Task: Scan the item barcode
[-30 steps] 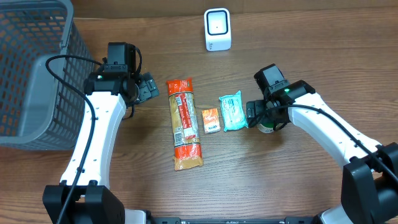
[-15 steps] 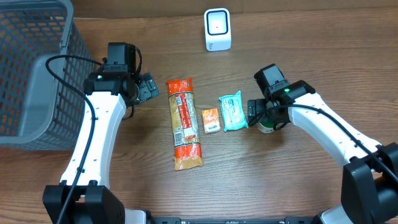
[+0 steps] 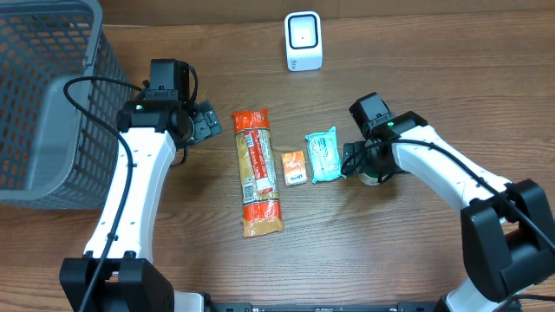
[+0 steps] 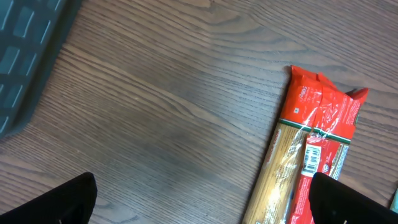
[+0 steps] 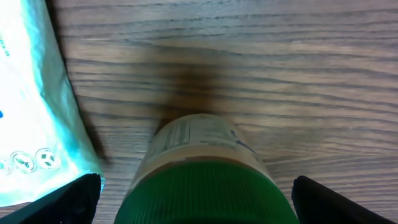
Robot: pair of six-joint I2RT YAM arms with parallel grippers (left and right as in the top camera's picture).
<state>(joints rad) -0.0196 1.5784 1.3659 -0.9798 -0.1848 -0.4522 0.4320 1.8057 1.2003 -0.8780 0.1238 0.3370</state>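
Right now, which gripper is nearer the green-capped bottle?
Right. The right gripper is directly over the green-capped bottle, open fingers on either side; the left gripper is far off, beyond the pasta pack, toward the basket.

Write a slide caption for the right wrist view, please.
Open right end effector straddling a green-lidded jar beside a teal pouch on a wooden table.

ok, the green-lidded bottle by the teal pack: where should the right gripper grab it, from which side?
Take the bottle across its round green lid, coming down from above. It seems to stand upright, lid towards the wrist camera, centred between the fingers of the open right gripper. The teal pack lies close beside it, so keep that finger clear.
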